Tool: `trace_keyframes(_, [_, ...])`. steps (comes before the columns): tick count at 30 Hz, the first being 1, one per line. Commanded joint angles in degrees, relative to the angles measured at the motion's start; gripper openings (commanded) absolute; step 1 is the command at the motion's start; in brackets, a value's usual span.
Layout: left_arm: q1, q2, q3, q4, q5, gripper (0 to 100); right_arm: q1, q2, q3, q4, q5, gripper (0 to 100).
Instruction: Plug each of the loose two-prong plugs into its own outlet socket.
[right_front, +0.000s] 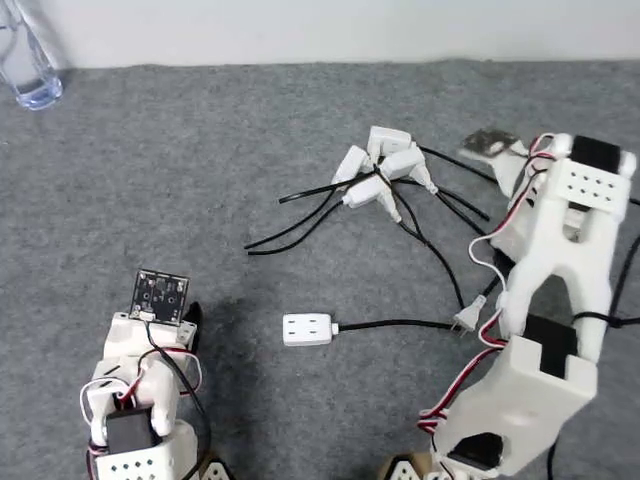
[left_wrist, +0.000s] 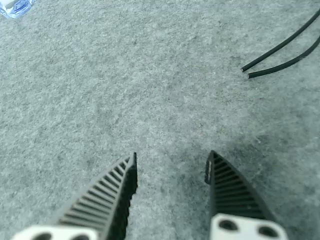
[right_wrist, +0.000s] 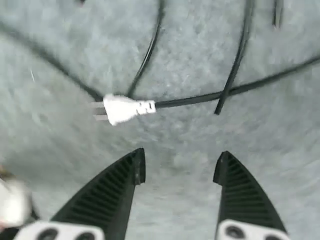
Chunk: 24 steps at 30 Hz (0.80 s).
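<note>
Right gripper (right_wrist: 181, 160) spread wide, holding nothing. Loose plug (right_wrist: 122, 109) lies just ahead of its tips, off-centre toward one finger, flat on the carpet. Best to centre over the white body, not the cord (right_wrist: 200, 98), and pinch leaving the prongs free. Left gripper (left_wrist: 172, 160) also spread, over bare carpet. Outlet socket (right_front: 307, 329) sits between the arms.

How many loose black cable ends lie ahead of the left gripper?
2. One cable end lies on the carpet beyond the left gripper; the other cable end lies close beside it. More may be hidden.

Outlet socket (right_front: 307, 329) mid-table, plug cluster (right_front: 382, 170) behind it, loose plug (right_front: 463, 319) to its right
</note>
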Motion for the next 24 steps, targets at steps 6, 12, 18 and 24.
trace_keyframes(6, [0.18,-0.62,-0.22,-0.18,0.26,21,3.65,-0.92,-2.73,3.56,30.68,22.0])
trace_keyframes(12, [0.26,-0.62,-0.22,-0.09,0.26,21,22.46,-2.42,-0.79,4.18,65.41,22.0])
trace_keyframes(18, [2.37,-0.62,-0.22,0.18,0.18,21,21.41,1.01,4.31,4.0,67.52,22.0])
trace_keyframes(24, [2.64,-0.62,-0.13,0.18,0.18,21,9.98,3.12,8.26,4.0,67.52,22.0])
